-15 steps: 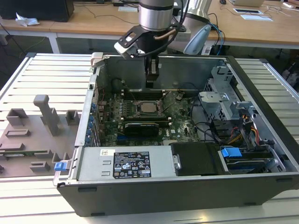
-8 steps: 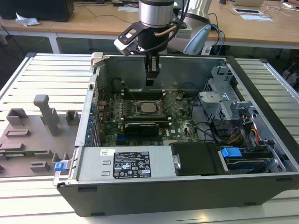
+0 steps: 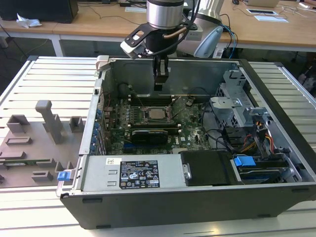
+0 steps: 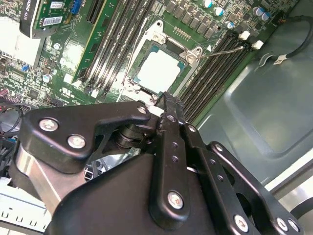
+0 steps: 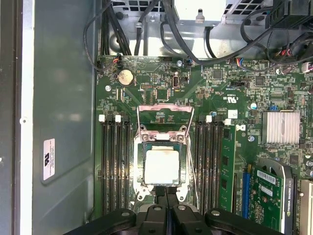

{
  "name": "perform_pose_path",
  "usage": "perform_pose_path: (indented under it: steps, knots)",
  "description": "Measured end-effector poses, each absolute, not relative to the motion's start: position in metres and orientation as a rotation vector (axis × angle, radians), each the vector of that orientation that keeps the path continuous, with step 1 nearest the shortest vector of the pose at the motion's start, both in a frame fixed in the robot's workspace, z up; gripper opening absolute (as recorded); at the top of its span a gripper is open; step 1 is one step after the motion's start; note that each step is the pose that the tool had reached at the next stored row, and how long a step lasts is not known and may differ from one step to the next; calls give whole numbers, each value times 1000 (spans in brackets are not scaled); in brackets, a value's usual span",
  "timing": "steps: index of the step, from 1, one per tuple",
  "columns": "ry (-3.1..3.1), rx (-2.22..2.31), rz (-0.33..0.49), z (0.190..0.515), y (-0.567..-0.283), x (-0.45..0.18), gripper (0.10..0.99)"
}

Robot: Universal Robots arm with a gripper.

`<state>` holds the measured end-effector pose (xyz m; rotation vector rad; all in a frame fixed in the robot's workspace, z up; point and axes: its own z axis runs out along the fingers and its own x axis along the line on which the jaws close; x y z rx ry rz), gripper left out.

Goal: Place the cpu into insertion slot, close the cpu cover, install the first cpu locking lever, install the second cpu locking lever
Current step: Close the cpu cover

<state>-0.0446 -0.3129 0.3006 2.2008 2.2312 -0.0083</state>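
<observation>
In the exterior view you see the gripper [image 3: 160,85] hanging inside the open computer case [image 3: 207,202], above the board and clear of it, with the cpu [image 3: 157,115] lying flat in the insertion slot [image 3: 146,117] below; in the second wrist view the fingers are pressed together with nothing between them, their tip near the socket's edge, and a locking lever [image 4: 222,50] reaches from a socket corner out across the long black memory slots [image 4: 215,78], unlatched by my reading; in the first wrist view the cpu cover [image 5: 164,107] stands swung back off the socket, so the chip's dull silver top is bare. Treat the chip as light, stiff and fragile on its underside; seated as it is, you have little edge to grip, so leave it be; the cover looks like thin, rigid sheet metal on a hinge and should swing easily; push on its frame bar, never through the window; the lever is springy wire, so take it near its free end.
</observation>
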Motion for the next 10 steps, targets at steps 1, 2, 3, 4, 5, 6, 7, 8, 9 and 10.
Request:
perform_pose_path:
  steps: [1, 2, 3, 4, 5, 6, 7, 8, 9, 10]
  knots:
    - [2231, 2201, -8, 301, -313, -45, 106]
    - [2231, 2201, -8, 301, -313, -45, 106]
    - [2231, 2201, -9, 301, -313, -43, 106]
    - [2231, 2201, -9, 301, -313, -43, 106]
    - [2231, 2201, -9, 301, -313, -41, 106]
    - [2231, 2201, -9, 301, -313, -39, 106]
    - [2231, 2201, -9, 301, -313, -37, 106]
    - [2232, 2201, -9, 301, -313, -34, 106]
    - [2232, 2201, -10, 301, -313, -31, 106]
    - [2232, 2202, -10, 301, -313, -25, 106]
